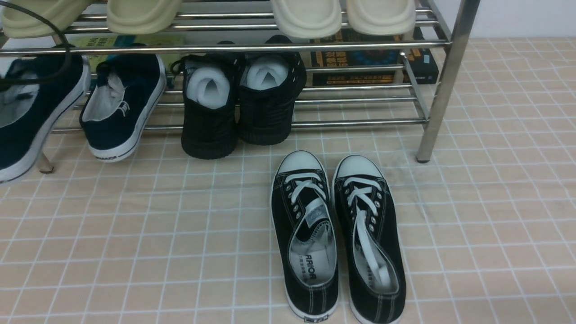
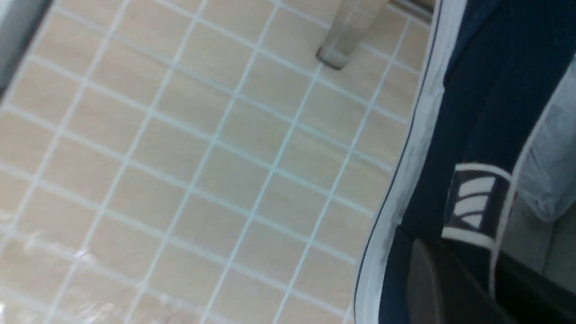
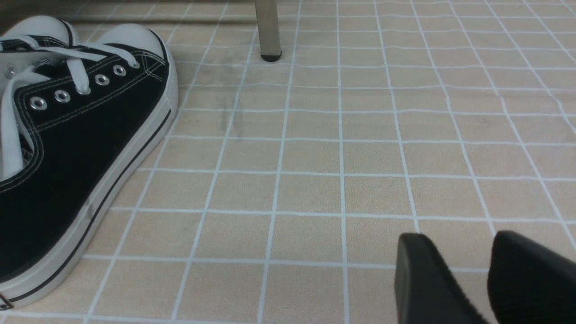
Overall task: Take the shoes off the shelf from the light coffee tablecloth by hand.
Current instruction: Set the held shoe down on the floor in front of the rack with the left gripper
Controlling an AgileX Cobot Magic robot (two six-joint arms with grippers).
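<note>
One navy-blue slip-on shoe point(image 1: 27, 117) hangs tilted at the far left, off the chrome shelf point(image 1: 445, 81) and above the light coffee tablecloth point(image 1: 135, 234). In the left wrist view my left gripper point(image 2: 486, 265) is shut on this shoe's point(image 2: 477, 112) side wall, one finger point(image 2: 427, 274) outside and the other inside. The second navy shoe point(image 1: 121, 108) lies on the lower tier, heel over the front bar. My right gripper point(image 3: 468, 243) is open and empty, low over the cloth point(image 3: 315, 157). Neither gripper shows in the front view.
Black lace-up sneakers point(image 1: 337, 234) stand on the cloth in front of the shelf, also in the right wrist view point(image 3: 76, 135). Black knit shoes with white foam point(image 1: 243, 103) sit on the lower tier. Cream slippers point(image 1: 306, 18) lie on the top tier, books point(image 1: 373, 58) behind. A shelf leg point(image 3: 267, 31) stands ahead.
</note>
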